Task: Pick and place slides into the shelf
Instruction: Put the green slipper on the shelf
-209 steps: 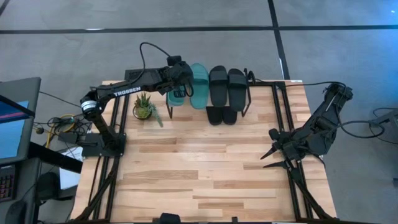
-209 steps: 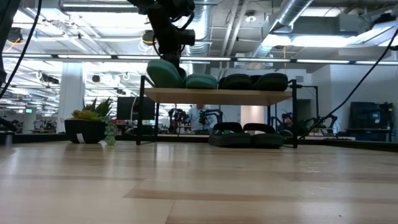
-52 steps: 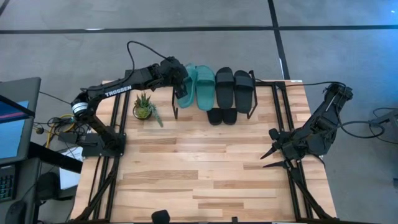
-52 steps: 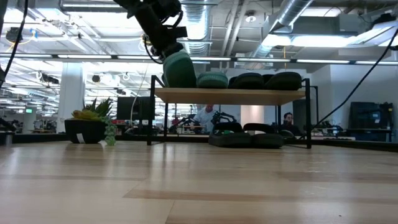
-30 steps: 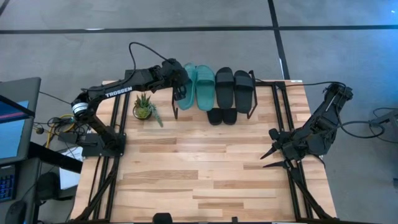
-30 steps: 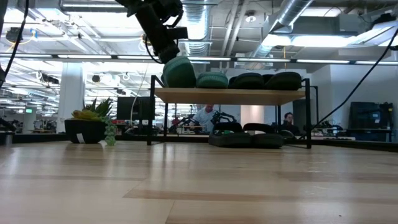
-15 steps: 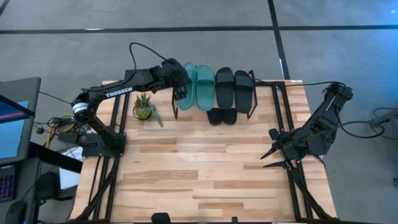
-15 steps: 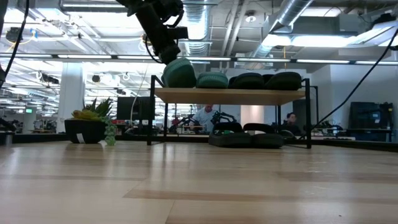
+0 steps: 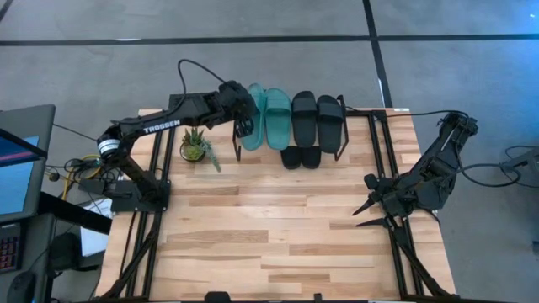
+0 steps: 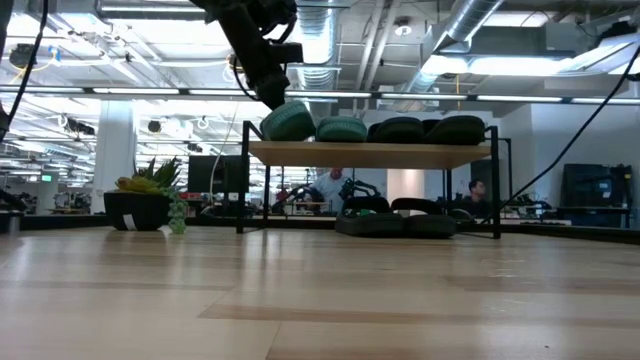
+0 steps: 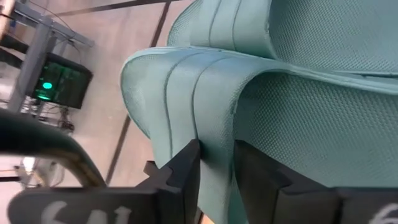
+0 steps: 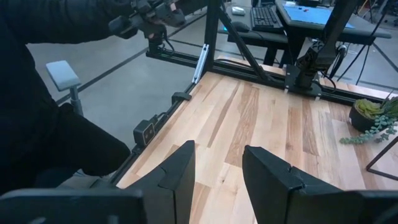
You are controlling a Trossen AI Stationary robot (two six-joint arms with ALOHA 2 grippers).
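Note:
A teal-green pair of slides (image 9: pixel 278 118) lies on the left end of the shelf (image 10: pixel 370 152), with a black pair (image 9: pixel 317 116) beside it on the top board. Another black pair (image 9: pixel 301 156) sits on the table under the shelf. My left gripper (image 9: pixel 244 124) is at the shelf's left end, opening on the left teal slide (image 10: pixel 288 122). My right gripper (image 9: pixel 370 206) waits open over the table's right side, away from the slides. My left gripper is letting go of the left teal slide, its two fingers (image 11: pixel 186 177) parted at the edge of the ribbed strap (image 11: pixel 214 143), on the slide's left side. It comes slanting down from the table's left. The slide rests on the shelf's top board, next to its mate.
A potted plant (image 9: pixel 195 145) stands on the table just left of the shelf, under my left arm. A monitor (image 9: pixel 17 160) stands off the table's left edge. Bare tabletop (image 9: pixel 269 227) stretches from the shelf to the near edge. People show in the room behind (image 10: pixel 325 185).
My left gripper has come down a little at the shelf's left end. The left teal slide, which stood tipped up, has lowered and flattened onto the top board beside its mate.

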